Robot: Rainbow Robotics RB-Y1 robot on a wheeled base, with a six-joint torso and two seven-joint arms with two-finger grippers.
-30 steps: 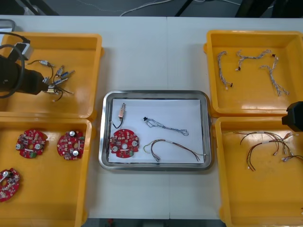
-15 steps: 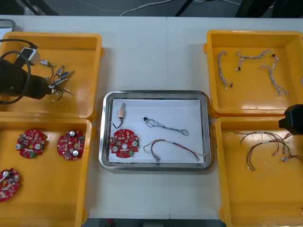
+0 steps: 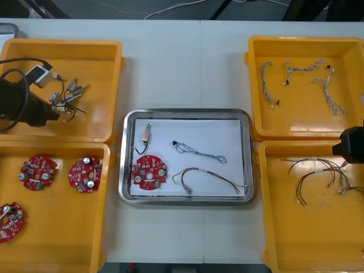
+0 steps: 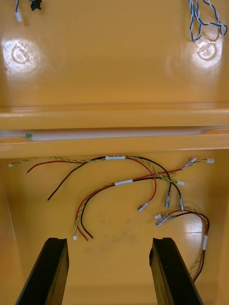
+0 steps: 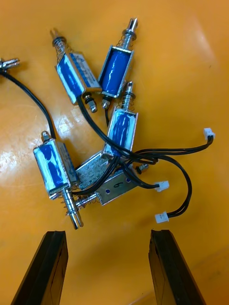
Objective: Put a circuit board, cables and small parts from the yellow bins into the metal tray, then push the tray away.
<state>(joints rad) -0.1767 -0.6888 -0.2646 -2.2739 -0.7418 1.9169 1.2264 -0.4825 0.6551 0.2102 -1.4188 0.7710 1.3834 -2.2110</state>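
Left of the metal tray, my left gripper has shifted over the small metal parts, fingers open, grasp pending; my right gripper, fingers open, waits right of it.

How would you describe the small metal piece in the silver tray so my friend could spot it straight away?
Find the metal tray in the middle of the table, between the yellow bins. In its far left corner, just beyond the round red circuit board, lies the small metal part. It alone is short and stubby with a black lead; its neighbours are long cables.
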